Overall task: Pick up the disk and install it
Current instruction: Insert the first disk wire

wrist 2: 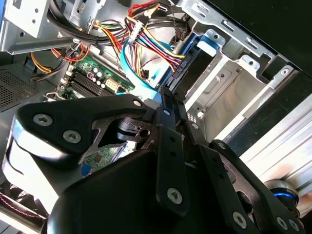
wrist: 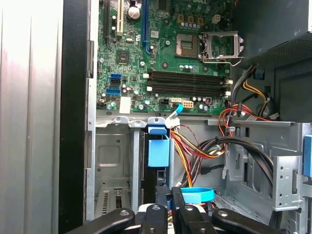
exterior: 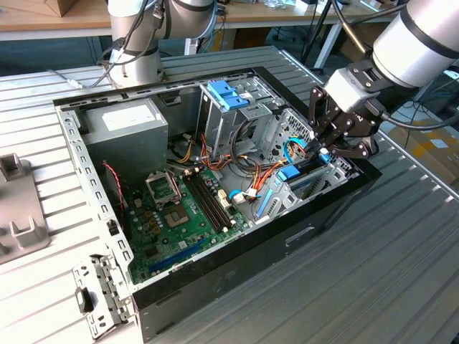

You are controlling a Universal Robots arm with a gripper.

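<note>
Exterior view: tool sits low at the open computer case's drive bay, on the exterior view's right. The disk stands on edge in a bay slot, blue tab up, in the first wrist view. Fingers look drawn together at the disk's edge; I cannot tell if they truly pinch it. Risks, as judged: the cable bundle lies just beside the slot and could snag; a tilted disk could jam on the bay rails.
</note>
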